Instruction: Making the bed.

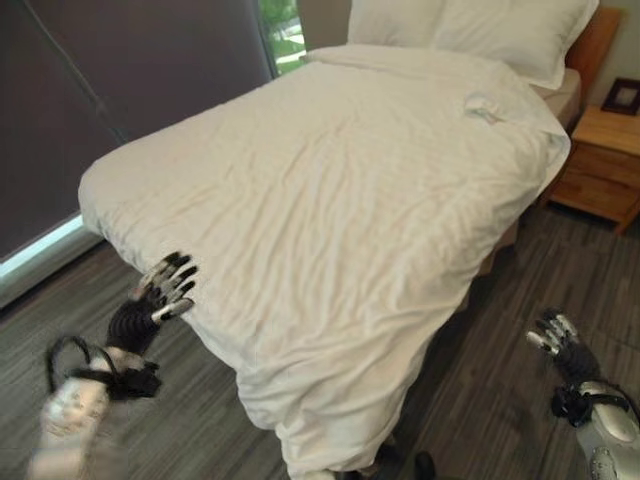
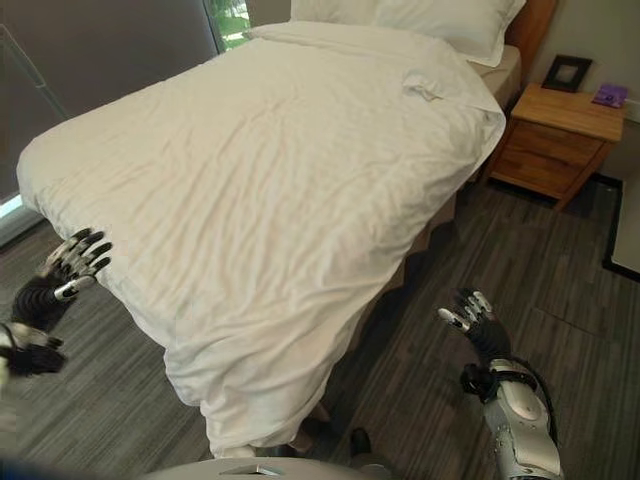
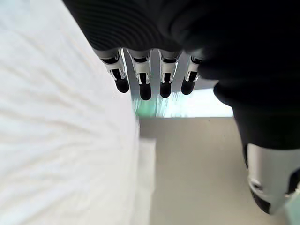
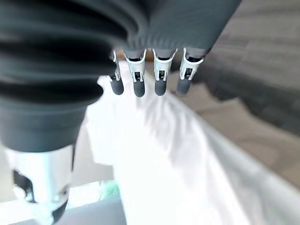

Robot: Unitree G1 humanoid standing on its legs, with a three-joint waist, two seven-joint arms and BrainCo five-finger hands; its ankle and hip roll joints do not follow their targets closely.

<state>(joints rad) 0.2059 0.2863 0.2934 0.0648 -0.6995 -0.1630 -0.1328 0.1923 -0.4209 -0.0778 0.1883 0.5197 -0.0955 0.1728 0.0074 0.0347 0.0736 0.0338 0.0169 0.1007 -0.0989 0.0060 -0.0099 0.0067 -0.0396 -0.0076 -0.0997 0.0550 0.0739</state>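
Note:
A white duvet (image 1: 330, 190) covers the bed, wrinkled, with its near corner hanging down toward the floor (image 1: 300, 420). Two white pillows (image 1: 480, 25) lie at the headboard end. My left hand (image 1: 165, 285) is open beside the duvet's left-hand edge, fingers spread, holding nothing; its fingers (image 3: 143, 79) hang straight next to the white cloth (image 3: 61, 140). My right hand (image 2: 470, 315) is open over the floor to the right of the bed, apart from the duvet (image 4: 187, 168), with its fingers (image 4: 147, 75) straight.
A wooden nightstand (image 2: 555, 135) with a small picture frame (image 2: 567, 72) stands at the bed's far right. A dark blind (image 1: 120, 90) and window (image 1: 282, 35) run along the left. Grey plank floor (image 2: 430, 300) surrounds the bed.

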